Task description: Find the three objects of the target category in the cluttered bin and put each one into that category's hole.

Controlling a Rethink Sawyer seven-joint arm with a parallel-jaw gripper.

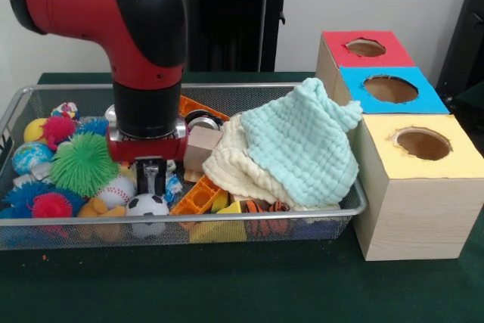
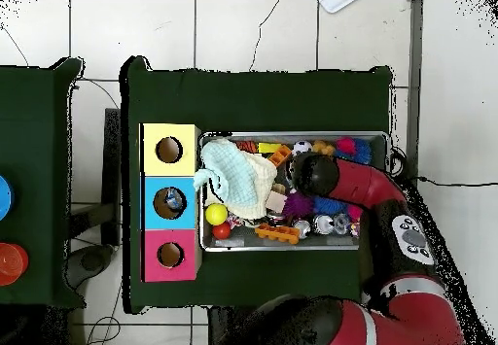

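The wire mesh bin (image 1: 249,215) lies on the green table, full of toys. In the front view, my gripper (image 1: 151,178) is lowered into its left half, just above a small soccer ball (image 1: 147,206), and looks nearly closed and empty. One silver can (image 1: 203,120) shows its top behind a wooden block (image 1: 201,147), close to the right of my wrist in that view. A second silver bit (image 1: 110,114) peeks out left of the wrist. In the overhead view silver cans (image 2: 324,224) lie along the bin's (image 2: 292,247) robot-side wall, and the arm (image 2: 313,174) covers the gripper. No red-sided can shows.
In the front view, a mint cloth (image 1: 302,141) and a cream cloth (image 1: 231,168) cover the bin's right half. A green spiky ball (image 1: 83,163), a baseball (image 1: 116,191) and an orange brick (image 1: 198,194) crowd the gripper. Boxes with red (image 1: 366,48), blue (image 1: 390,89) and yellow (image 1: 423,144) holes stand to the right.
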